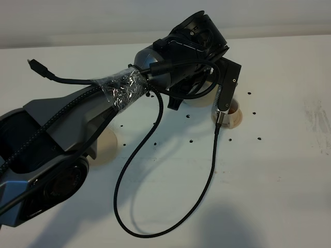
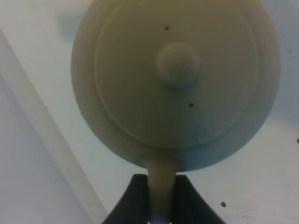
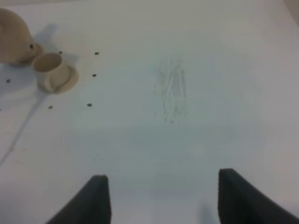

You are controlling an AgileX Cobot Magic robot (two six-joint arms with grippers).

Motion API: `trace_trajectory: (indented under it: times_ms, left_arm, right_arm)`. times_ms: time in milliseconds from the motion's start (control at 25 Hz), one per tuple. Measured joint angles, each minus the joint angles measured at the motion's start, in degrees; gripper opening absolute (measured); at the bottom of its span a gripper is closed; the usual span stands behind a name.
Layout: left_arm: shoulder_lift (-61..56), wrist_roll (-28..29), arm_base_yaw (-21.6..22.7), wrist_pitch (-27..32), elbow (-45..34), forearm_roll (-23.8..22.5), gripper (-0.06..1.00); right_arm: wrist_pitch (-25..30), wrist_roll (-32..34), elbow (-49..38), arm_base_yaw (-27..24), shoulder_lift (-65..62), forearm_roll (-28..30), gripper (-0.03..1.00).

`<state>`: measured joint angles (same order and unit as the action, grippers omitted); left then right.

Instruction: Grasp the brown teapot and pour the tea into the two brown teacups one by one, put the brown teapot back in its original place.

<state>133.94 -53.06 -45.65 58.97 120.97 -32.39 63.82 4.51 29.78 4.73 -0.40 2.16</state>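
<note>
Reaching across the bench toward its far edge, the left arm (image 1: pixel 77 119) covers most of the brown teapot (image 2: pixel 140 93) in the high view. Only a pale sliver of the pot shows under the wrist, a little right of the middle of that far edge. From the left wrist, the left gripper (image 2: pixel 161 189) has its dark fingers (image 2: pixel 138 200) pressed narrow against either side of the loop handle (image 2: pixel 161 179). The knobbed lid (image 2: pixel 177 63) faces the camera.

One teacup (image 3: pixel 49 70) stands on its saucer (image 3: pixel 67 80) just beside the teapot, on the side toward the bench's right edge. The short spout (image 3: pixel 32 46) is turned to the cup's rim, and whether they touch cannot be told.

A pale round piece (image 1: pixel 107 144) near the left edge is half hidden under the arm, so cup or coaster cannot be told.

A black cable (image 1: pixel 170 206) hangs from the arm and loops over the bench toward the near edge.

The right gripper (image 3: pixel 163 179) hangs above the right part of the bench, well apart from the cup, its fingers spread wide. Faint scuff marks (image 3: pixel 173 88) lie ahead of it.
</note>
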Motion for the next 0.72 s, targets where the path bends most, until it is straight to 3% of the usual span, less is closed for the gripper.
trace_trajectory:
  times_ms: [720]
  left_arm:
    - [0.0, -5.4, 0.0, 0.0, 0.0, 0.0, 0.01]
  right_arm:
    - [0.0, 0.0, 0.0, 0.0, 0.0, 0.0, 0.49]
